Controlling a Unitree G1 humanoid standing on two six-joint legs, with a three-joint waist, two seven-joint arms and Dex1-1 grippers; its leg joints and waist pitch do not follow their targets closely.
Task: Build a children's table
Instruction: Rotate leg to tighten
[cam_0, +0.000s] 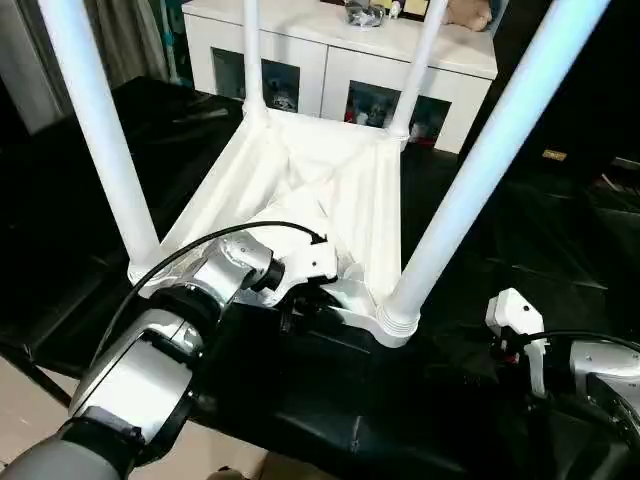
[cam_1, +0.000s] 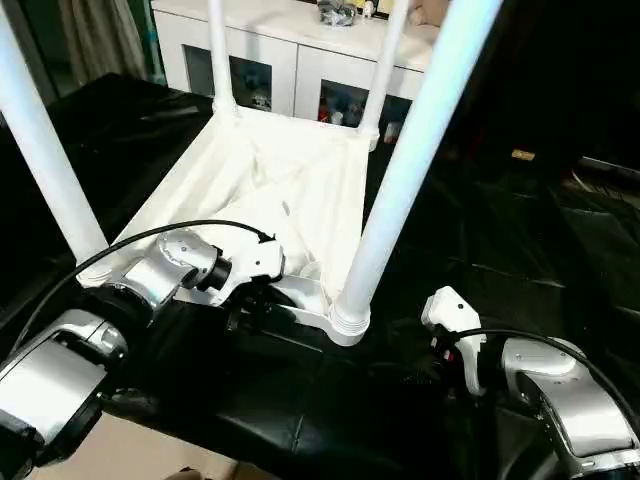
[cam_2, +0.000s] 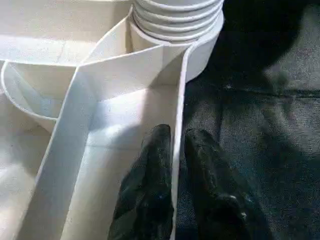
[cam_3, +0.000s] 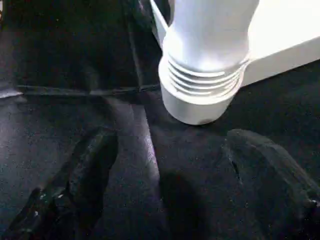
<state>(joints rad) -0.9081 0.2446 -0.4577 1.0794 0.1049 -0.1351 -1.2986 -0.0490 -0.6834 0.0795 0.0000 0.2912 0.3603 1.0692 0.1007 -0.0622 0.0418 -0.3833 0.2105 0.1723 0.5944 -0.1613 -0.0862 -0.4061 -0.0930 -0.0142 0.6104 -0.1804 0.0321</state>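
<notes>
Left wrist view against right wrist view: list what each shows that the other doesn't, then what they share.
Left wrist view: the left gripper, one finger inside the tabletop's thin edge wall and one outside, closed on it; also the ribbed underside.

Right wrist view: the right gripper with fingers spread wide over the black cloth, holding nothing, just short of the corner.

Both: the near corner socket with a leg's threaded end seated in it, and black cloth beside the tabletop.
</notes>
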